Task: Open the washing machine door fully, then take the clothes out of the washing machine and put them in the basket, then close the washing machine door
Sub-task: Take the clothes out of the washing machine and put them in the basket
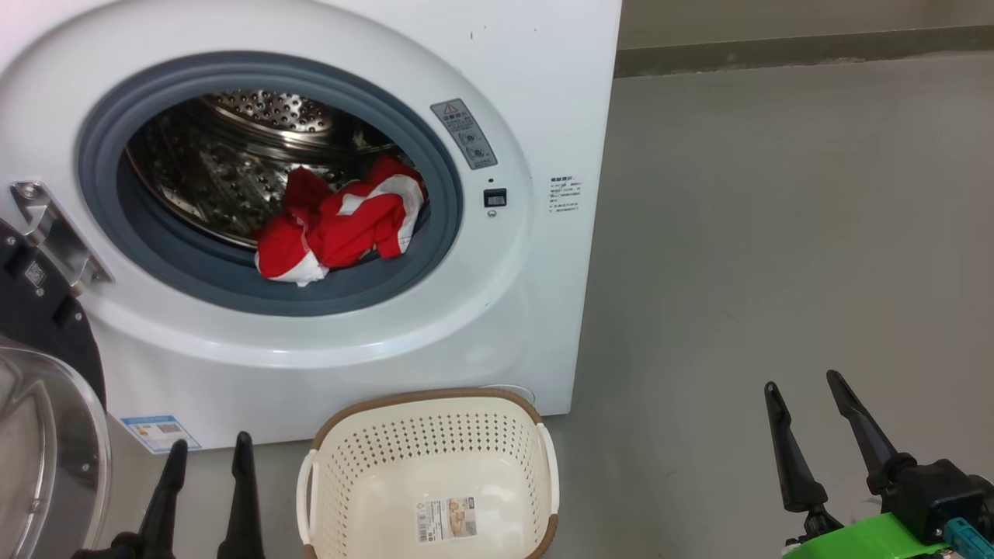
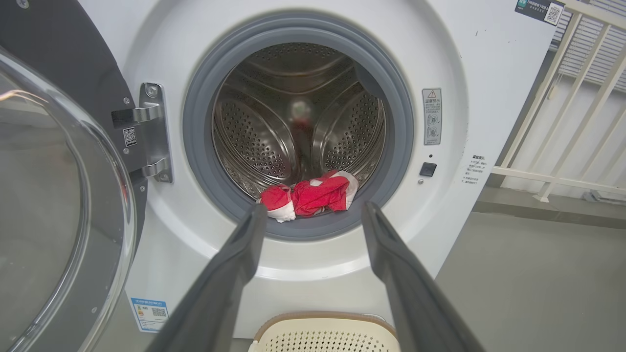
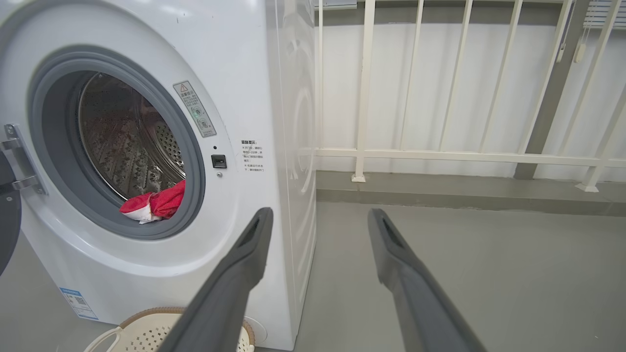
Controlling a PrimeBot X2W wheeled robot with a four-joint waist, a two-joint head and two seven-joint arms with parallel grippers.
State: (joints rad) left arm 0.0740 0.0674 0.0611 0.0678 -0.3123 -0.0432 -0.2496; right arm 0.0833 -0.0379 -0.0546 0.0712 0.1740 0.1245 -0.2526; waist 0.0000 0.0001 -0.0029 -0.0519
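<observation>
Grey floor (image 1: 776, 233), wrist-view railing (image 3: 440, 156), clothes (image 1: 342, 221) in drum (image 1: 225, 175), left claw (image 1: 211, 441) and right claw (image 1: 801, 380) spread

The washing machine (image 1: 543, 116) has a smooth, glossy white shell, a matt grey rubber ring (image 1: 449, 194) and a bright, perforated steel drum (image 1: 225, 178) with a mirror-like shine. Its door (image 2: 49, 195) is clear, glossy glass in a dark, smooth frame, hung on a polished metal hinge (image 1: 46, 225). The clothes (image 1: 342, 221) are soft, crumpled red and white cloth. The basket (image 1: 365, 481) is matt cream perforated plastic with a brown woven-look rim and a paper label (image 1: 446, 519). The floor (image 1: 776, 233) is smooth grey with a dull sheen. The left gripper (image 1: 211, 439) and right gripper (image 1: 801, 379) have dark, matt, smooth fingers (image 1: 788, 450).
</observation>
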